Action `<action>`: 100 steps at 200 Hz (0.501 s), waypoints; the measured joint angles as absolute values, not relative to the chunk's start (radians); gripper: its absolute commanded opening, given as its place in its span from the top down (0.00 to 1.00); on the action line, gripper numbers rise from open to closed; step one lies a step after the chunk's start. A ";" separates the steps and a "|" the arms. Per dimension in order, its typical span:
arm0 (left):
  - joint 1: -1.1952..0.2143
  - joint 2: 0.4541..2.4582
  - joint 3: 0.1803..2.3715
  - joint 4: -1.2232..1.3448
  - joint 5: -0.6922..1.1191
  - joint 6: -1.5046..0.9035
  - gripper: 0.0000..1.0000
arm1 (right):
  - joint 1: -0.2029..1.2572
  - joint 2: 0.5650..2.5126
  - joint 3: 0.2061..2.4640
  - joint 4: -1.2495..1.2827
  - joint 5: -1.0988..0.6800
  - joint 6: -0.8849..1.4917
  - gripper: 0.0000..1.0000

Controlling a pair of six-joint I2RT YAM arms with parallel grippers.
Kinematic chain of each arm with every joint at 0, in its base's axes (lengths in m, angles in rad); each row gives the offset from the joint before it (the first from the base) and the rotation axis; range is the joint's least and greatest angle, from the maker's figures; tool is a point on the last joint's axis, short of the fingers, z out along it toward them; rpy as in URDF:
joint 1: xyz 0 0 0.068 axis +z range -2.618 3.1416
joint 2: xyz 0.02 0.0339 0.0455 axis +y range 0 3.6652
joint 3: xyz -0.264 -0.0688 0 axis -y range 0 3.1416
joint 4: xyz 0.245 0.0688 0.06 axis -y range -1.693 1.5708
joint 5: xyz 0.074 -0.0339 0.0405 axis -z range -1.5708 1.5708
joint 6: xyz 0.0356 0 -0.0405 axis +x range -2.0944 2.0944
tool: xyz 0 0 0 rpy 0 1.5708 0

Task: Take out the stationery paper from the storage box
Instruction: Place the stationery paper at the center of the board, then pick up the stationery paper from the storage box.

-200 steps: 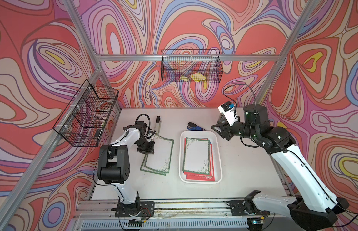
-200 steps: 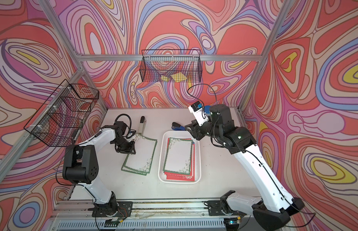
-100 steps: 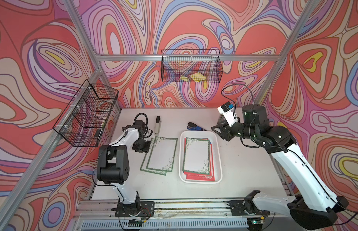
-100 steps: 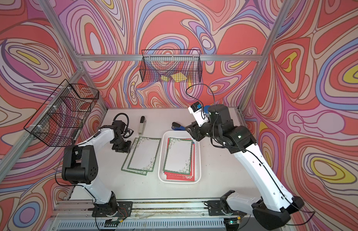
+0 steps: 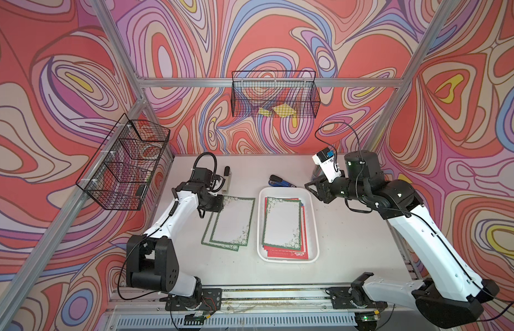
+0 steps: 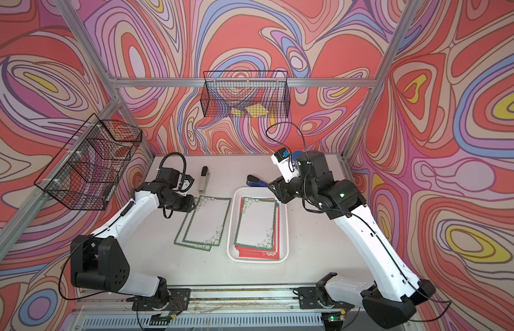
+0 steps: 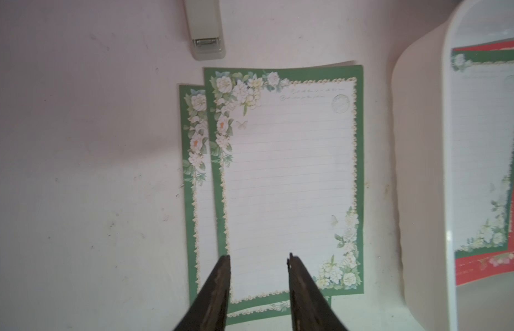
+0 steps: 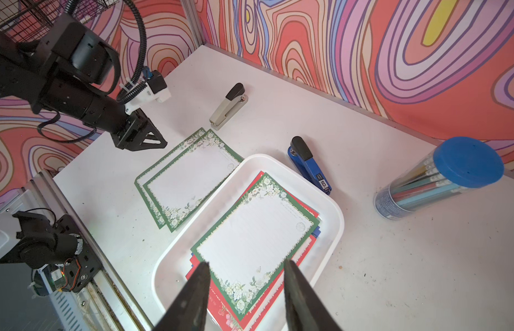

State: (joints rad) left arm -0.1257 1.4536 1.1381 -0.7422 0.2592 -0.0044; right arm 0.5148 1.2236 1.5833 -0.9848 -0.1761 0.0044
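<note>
The storage box [image 5: 312, 212] is a white tray in the middle of the table, seen in both top views [image 6: 283, 229]. Stationery paper [image 5: 282, 223] lies stacked in it, a green-bordered sheet over red ones [image 8: 251, 238]. Two more green-bordered sheets [image 5: 231, 222] lie overlapped on the table left of the box [image 7: 287, 177]. My left gripper [image 7: 258, 256] hovers open and empty over one short end of these sheets [image 5: 217, 204]. My right gripper [image 8: 246, 262] hangs open and empty above the box's far right corner [image 5: 314, 190].
A grey stapler [image 5: 227, 180] and a blue stapler [image 5: 280, 182] lie beyond the sheets and the box. A pencil tube with a blue lid [image 8: 439, 177] stands at the far right. Wire baskets hang on the back wall [image 5: 274, 97] and the left wall [image 5: 126, 166].
My left gripper has come off the upper green sheet, which now lies flat and offset on the sheet beneath. The right arm has barely moved.
</note>
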 measured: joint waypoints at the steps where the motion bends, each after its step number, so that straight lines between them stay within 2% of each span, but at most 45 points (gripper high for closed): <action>1: -0.127 1.450 1.135 -0.737 0.267 -0.005 0.61 | 0.515 1.224 1.583 -0.984 -0.176 0.006 0.54; 28: -0.149 1.327 1.057 -0.605 0.411 -0.006 0.61 | 0.515 1.263 1.570 -0.973 -0.158 0.073 0.53; 47: -0.151 1.225 0.992 -0.464 0.462 -0.012 0.52 | 0.515 1.313 1.555 -0.972 -0.131 0.130 0.53; 100: -0.152 1.091 0.862 -0.079 0.651 0.025 0.45 | 0.515 1.330 1.409 -0.957 -0.029 0.279 0.50</action>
